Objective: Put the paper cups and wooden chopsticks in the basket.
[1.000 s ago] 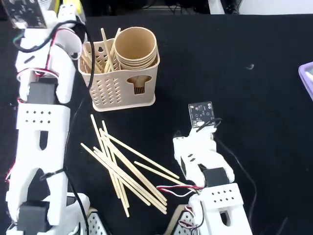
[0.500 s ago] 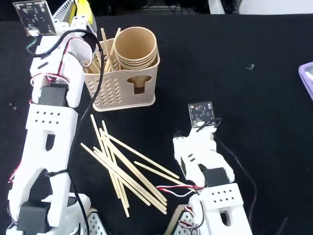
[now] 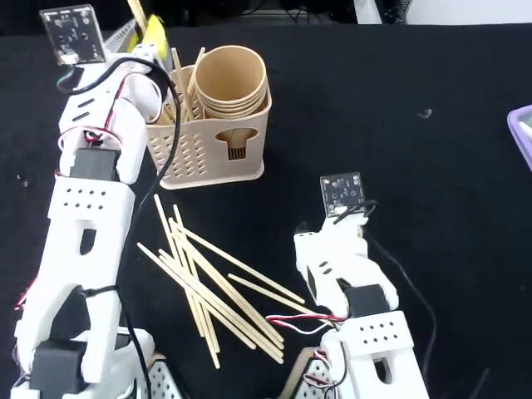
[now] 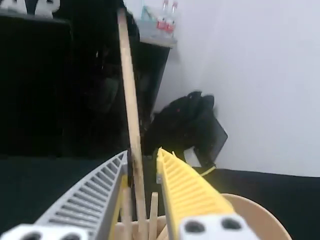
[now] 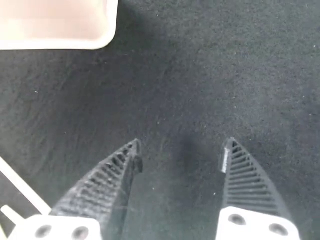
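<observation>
A beige perforated basket (image 3: 218,150) stands at the back left of the black table. Stacked paper cups (image 3: 232,79) fill its right compartment and several wooden chopsticks (image 3: 177,91) lean in its left one. My left gripper (image 3: 148,35) hangs over that left compartment, just opening around one upright chopstick (image 4: 131,115). In the left wrist view the gripper (image 4: 144,152) has a cup rim (image 4: 252,210) below it. A loose pile of chopsticks (image 3: 218,287) lies on the table in front of the basket. My right gripper (image 5: 182,150) is open just above bare cloth, right of the pile.
A purple object (image 3: 522,133) pokes in at the right edge of the table. The basket's corner (image 5: 75,30) lies ahead of the right gripper. A chopstick end (image 5: 20,187) from the pile lies beside its finger.
The left arm has moved mainly down, lowering the chopstick toward the basket's left compartment. The right arm has stayed still.
</observation>
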